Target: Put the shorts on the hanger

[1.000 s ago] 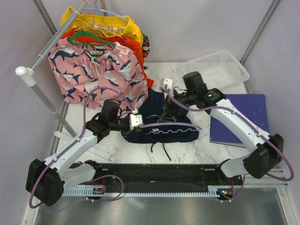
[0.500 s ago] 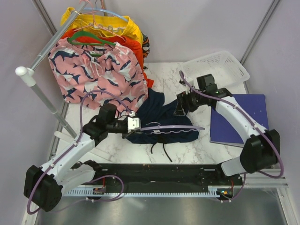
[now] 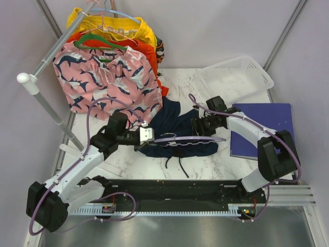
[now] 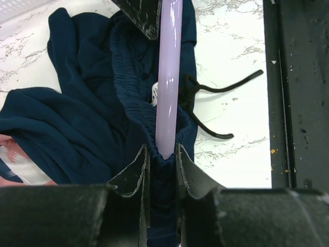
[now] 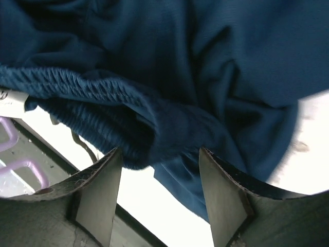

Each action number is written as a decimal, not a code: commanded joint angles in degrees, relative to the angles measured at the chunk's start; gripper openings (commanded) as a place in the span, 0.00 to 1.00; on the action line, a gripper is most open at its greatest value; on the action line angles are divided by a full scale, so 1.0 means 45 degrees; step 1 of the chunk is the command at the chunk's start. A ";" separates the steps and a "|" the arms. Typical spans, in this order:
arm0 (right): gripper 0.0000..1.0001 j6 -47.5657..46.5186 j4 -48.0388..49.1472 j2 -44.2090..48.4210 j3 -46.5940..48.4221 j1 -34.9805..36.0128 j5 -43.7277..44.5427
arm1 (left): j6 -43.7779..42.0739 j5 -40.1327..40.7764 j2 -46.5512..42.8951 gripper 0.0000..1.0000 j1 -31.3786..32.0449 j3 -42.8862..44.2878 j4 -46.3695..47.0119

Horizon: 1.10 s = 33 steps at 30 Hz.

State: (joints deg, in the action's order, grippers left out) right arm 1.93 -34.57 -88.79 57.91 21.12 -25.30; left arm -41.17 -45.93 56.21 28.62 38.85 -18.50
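The dark navy shorts (image 3: 177,123) lie crumpled on the marble table, their drawstring (image 3: 177,164) trailing toward me. The pale hanger (image 3: 190,138) runs across their waistband. In the left wrist view the hanger's bar (image 4: 168,77) goes into the gathered waistband (image 4: 131,103). My left gripper (image 4: 162,159) is shut on the hanger's end with navy fabric pinched around it. My right gripper (image 5: 159,159) stands open at the shorts' right end (image 3: 198,125). A fold of the shorts (image 5: 205,67) and the waistband's end hang between its fingers. A white label (image 5: 10,98) shows at the left edge.
A rack (image 3: 49,108) at the back left carries pink shark-print shorts (image 3: 105,77), orange and yellow ones behind on other hangers. A white basket (image 3: 236,77) sits at the back right, a purple-blue board (image 3: 262,128) on the right, and a black rail (image 3: 180,193) along the near edge.
My right arm has swung from over the shorts' middle down and right to the waistband's right end, its jaws narrowing. The left gripper keeps hold of the hanger's end.
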 commanded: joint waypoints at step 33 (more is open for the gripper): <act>0.00 -0.3027 -0.2806 0.2251 0.2129 -0.5534 0.1952 | -0.1515 0.3039 0.0498 0.02 -0.2298 0.1776 -0.2001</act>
State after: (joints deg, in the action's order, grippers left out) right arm -5.82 -45.15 -80.53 61.93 -0.14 -25.96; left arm -41.54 -41.06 57.25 20.08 42.37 -21.19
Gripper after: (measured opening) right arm 0.022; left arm 0.223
